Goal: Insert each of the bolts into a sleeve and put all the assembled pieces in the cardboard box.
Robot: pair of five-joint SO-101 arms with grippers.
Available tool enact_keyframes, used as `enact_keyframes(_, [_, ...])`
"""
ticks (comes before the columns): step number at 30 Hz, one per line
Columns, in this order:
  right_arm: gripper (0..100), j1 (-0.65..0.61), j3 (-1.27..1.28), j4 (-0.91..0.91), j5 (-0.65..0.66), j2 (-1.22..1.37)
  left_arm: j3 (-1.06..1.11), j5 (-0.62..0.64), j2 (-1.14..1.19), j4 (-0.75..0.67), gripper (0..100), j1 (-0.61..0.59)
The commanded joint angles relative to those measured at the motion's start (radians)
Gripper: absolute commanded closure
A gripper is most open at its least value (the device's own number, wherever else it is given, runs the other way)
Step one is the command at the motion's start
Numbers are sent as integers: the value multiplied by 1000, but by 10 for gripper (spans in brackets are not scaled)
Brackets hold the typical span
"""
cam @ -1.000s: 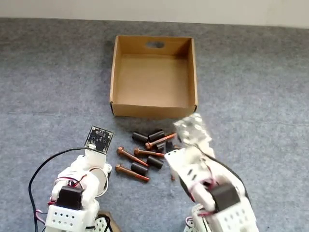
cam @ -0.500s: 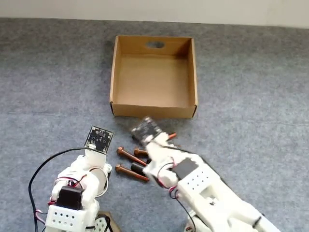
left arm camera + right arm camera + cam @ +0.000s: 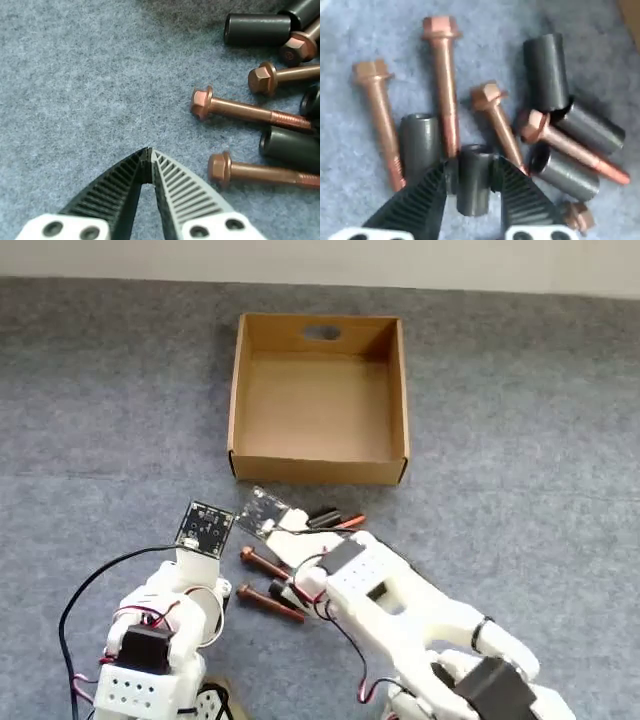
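Note:
Several copper bolts [image 3: 441,75] and black sleeves [image 3: 546,70] lie in a loose pile on the grey carpet, just in front of the empty cardboard box [image 3: 318,469]. My right gripper [image 3: 474,167] is down in the pile, part open around one upright-lying black sleeve [image 3: 474,187] that still rests on the carpet among the bolts. In the high view the right arm [image 3: 360,580] stretches leftward over the pile. My left gripper [image 3: 149,151] is shut on nothing, low over bare carpet, with the nearest bolt [image 3: 250,172] a short way off to its side.
The left arm [image 3: 165,630] stays folded at the near left of the table. Two bolts [image 3: 268,600] lie between the two arms. Grey carpet stretches wide on both sides of the box.
The right arm swung from the right of the pile leftward and down onto it, bringing its gripper around a black sleeve. The left arm kept still.

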Motion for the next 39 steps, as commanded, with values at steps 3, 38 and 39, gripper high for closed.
enact_keyframes(3, [882,42,-93,-13,11,145,18,-2,-8,5,992,16])
enact_keyframes(38, [878,56,157,171,63,-222,18,-2,-8,5,992,16])
enact_keyframes(39, [878,56,159,171,63,-222,18,-2,-8,5,992,16])
